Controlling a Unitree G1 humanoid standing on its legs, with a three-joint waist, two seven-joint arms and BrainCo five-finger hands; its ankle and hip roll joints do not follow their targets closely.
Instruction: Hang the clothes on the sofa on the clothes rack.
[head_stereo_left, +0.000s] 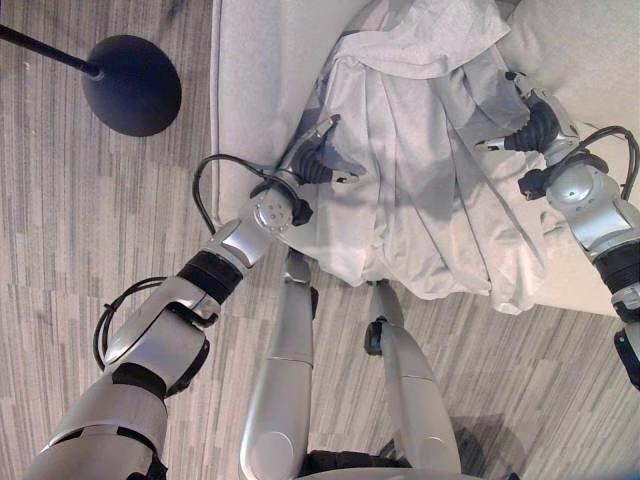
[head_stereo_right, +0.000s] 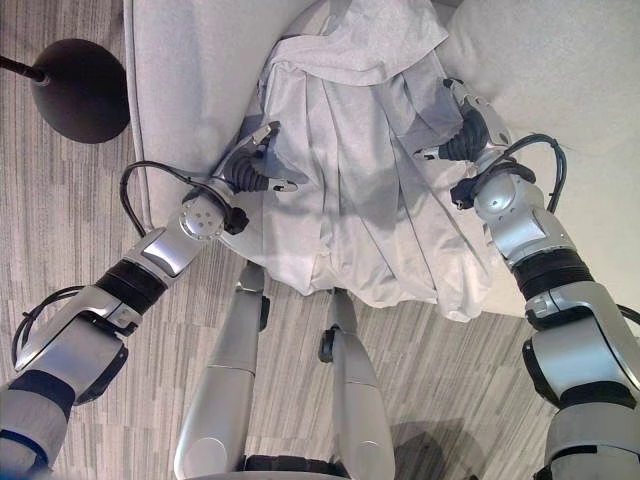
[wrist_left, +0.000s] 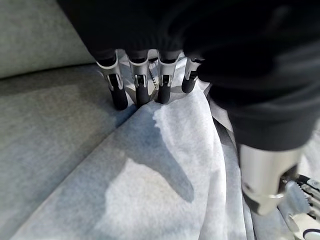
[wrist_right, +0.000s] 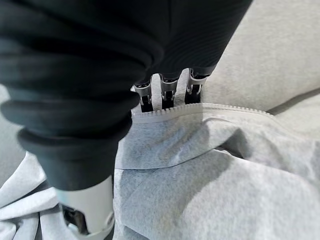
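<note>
A pale grey garment (head_stereo_left: 420, 170) is spread in loose folds over the light grey sofa (head_stereo_left: 260, 60), filling the upper middle of the left eye view, with its lower hem draped over the sofa's front edge toward the wood-patterned floor (head_stereo_left: 90, 230). A zipper edge (wrist_right: 200, 109) of the garment is seen in the right wrist view, running along a fold just below the fingers. The left hand (head_stereo_left: 318, 160) is placed at the garment's left border, left of centre in the frame; in its wrist view the fingers (wrist_left: 141, 87) are held straight and close together, their dark tips pressed down where the cloth meets the sofa cushion, with the thumb kept apart at the lower right of that view. The right hand (head_stereo_right: 468, 128) is set on the garment's right side, at the upper right of the frame; its fingers (wrist_right: 169, 89) are extended behind the zipper edge, the tips hidden by the cloth, so whether anything is pinched cannot be told. At the upper left of the left eye view, the dark round base (head_stereo_left: 130, 85) of a stand is seen on the floor, well apart from the sofa's garment, with a thin black pole (head_stereo_left: 45, 50) slanting away toward the frame's left edge.
</note>
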